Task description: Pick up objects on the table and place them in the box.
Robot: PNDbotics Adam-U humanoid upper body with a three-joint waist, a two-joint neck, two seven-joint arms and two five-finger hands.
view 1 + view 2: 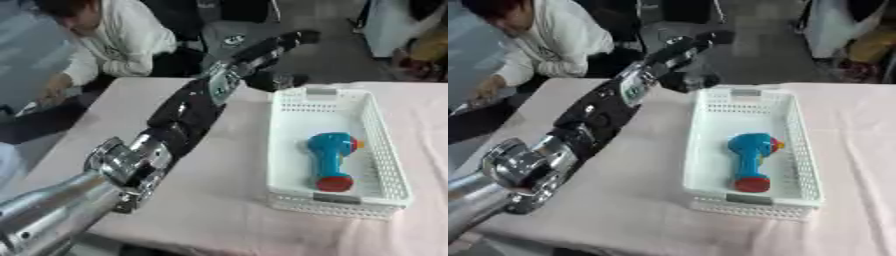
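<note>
Worktop: covered in a pale pink cloth, lying askew in both eye views.
Box: white perforated basket standing on the right half of the worktop, its far end close to the far edge.
Toy: teal handle-shaped thing with a red round end and a small orange and red bit on its side; it lies on the floor of the box, red end toward the near wall, apart from the side walls.
Left arm: black with silver joints, coming in from the near-left corner and stretching diagonally to the far edge, just left of the box's far-left corner.
Left hand: dark shapes at and beyond the far edge of the worktop, raised; whether its fingers are spread or curled cannot be told, and nothing is seen in it.
</note>
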